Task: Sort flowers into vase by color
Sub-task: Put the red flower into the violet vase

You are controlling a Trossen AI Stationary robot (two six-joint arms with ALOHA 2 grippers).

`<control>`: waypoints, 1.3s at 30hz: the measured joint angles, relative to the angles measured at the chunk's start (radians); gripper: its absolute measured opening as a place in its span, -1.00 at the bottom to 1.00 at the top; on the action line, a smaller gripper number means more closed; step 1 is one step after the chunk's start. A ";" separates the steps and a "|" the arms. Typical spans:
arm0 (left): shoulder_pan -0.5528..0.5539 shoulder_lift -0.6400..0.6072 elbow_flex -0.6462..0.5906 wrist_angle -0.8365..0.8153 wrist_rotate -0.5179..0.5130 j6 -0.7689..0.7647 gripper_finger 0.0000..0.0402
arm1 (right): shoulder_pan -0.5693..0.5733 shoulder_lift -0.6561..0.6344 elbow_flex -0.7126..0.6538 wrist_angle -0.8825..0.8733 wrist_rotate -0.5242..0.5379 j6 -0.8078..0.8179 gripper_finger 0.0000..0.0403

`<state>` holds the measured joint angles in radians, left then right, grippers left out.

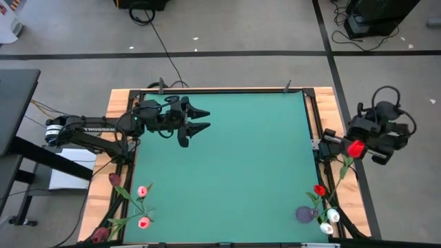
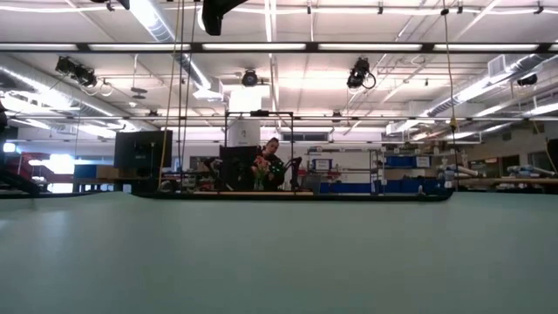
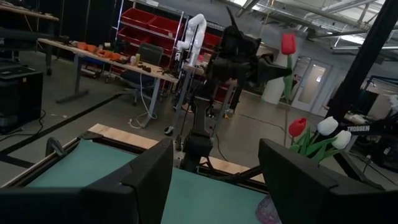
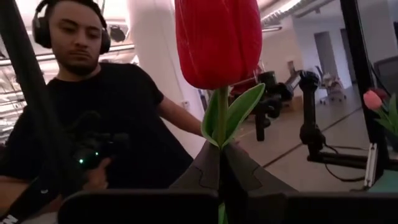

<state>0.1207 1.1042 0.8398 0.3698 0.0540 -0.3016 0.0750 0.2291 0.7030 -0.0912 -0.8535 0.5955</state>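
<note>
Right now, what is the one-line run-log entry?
right pincer: shut on red artificial tulip, off table's right edge | left pincer: open, empty, over green mat | red-white bunch: near-right corner

A green mat [image 1: 234, 165] covers the worktop [image 1: 118, 103], whose pale wooden edge shows around it. Black cables [image 1: 162, 41] trail across the grey floor beyond. Red storage bins [image 3: 152, 28] line shelves in the room behind. A person in a black shirt [image 4: 124, 118] wearing headphones [image 4: 42, 25] sits close by.

Matt green table mat [image 1: 234, 172] in a pale wood frame [image 1: 120, 103]; smooth, glossy red tulip [image 4: 217, 40] petals.
</note>
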 joint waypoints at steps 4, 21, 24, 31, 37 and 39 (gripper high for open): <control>0.000 0.000 0.000 0.000 0.000 0.000 0.21 | 0.001 0.000 -0.047 0.042 -0.008 -0.030 -0.96; 0.000 0.000 0.000 0.000 0.000 0.000 0.21 | 0.076 0.011 -0.199 0.193 0.005 -0.015 -0.96; 0.000 0.000 0.000 -0.001 0.000 0.000 0.21 | 0.078 0.016 -0.218 0.191 -0.019 -0.045 -0.96; 0.000 0.000 0.000 0.000 0.000 0.000 0.21 | 0.078 0.025 -0.231 0.192 -0.019 0.003 -0.80; 0.000 0.000 0.000 0.000 0.000 0.000 0.21 | 0.078 0.073 -0.231 0.192 -0.054 0.078 -0.50; 0.000 0.000 0.000 0.000 0.000 0.000 0.21 | 0.081 0.088 -0.231 0.193 -0.075 0.090 -0.37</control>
<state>0.1207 1.1042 0.8398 0.3695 0.0538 -0.3016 0.1563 0.3174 0.4725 0.1022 -0.9287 0.6854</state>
